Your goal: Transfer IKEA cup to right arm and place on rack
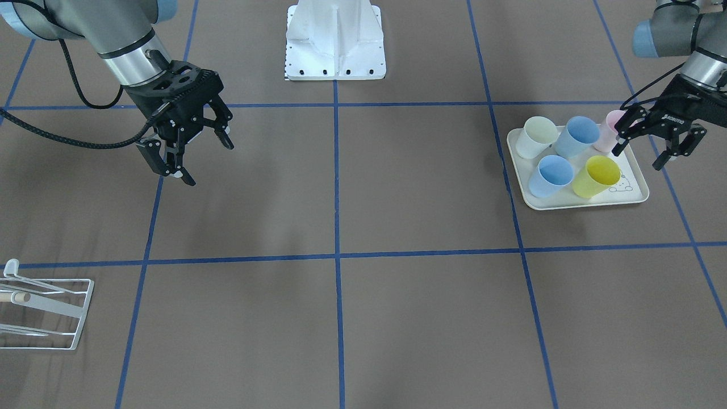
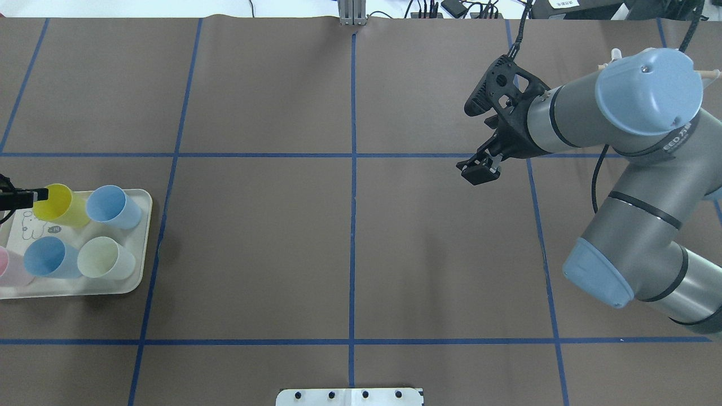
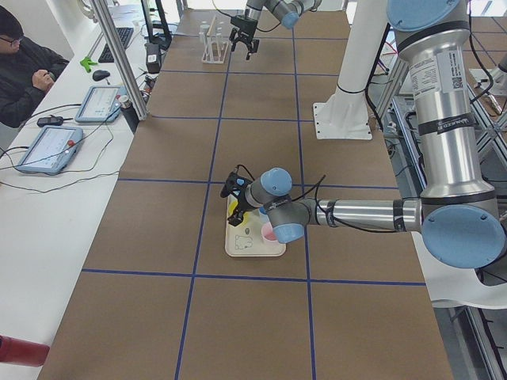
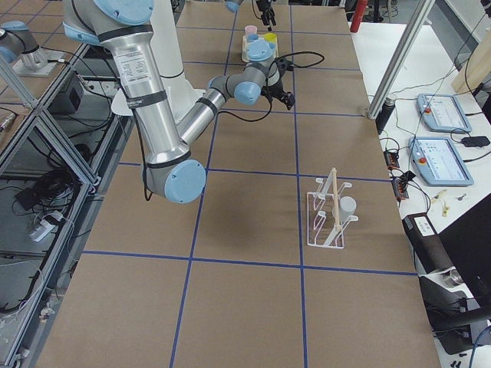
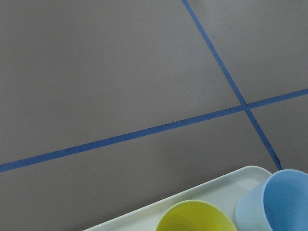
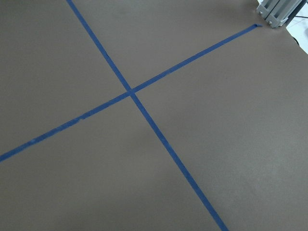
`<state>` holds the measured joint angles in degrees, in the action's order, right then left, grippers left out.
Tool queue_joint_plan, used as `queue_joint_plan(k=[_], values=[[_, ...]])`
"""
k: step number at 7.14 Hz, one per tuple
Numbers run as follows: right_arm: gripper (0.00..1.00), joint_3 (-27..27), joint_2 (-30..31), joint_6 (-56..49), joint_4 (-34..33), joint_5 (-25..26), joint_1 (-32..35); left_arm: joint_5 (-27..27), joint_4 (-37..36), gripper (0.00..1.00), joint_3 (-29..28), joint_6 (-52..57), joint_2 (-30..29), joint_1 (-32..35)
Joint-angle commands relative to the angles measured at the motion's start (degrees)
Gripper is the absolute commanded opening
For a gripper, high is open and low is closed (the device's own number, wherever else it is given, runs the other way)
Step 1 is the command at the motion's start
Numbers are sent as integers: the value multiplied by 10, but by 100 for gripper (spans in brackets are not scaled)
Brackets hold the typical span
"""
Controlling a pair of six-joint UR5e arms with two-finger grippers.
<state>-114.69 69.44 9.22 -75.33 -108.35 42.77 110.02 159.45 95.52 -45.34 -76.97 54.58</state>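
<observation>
Five IKEA cups stand on the rabbit-printed tray, probably light, stiff and slick, best pinched across a rim, while the left end effector hovers wide open and empty at the tray's edge and the right end effector, equally spread and empty, hangs well apart from it.

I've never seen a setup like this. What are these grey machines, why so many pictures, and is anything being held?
Two robot arms share one table: the right arm and the left arm, each ending in a black two-finger gripper. Four fixed cameras watch: one faces the robot, one looks over its shoulders, one sits at each table end. The last two pictures come from wrist cameras, showing brown table and blue tape. A cream tray carries a yellow cup, a pink cup, a cream cup, a blue cup and a second blue cup. A white wire rack stands across the table. The left gripper hangs open beside the tray; the right gripper hangs open over bare table. Neither holds anything.
</observation>
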Motion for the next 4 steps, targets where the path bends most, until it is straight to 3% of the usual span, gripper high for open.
queue_joint_plan(k=[1,2,4], values=[[99,0,0,0,0,1,-1,-28,2,70,-16,-9,-5,-15],[99,0,0,0,0,1,-1,-33,2,63,-19,-10,-6,-15],[99,0,-2,-1,0,1,-1,-33,2,38,-22,-10,-8,-18]])
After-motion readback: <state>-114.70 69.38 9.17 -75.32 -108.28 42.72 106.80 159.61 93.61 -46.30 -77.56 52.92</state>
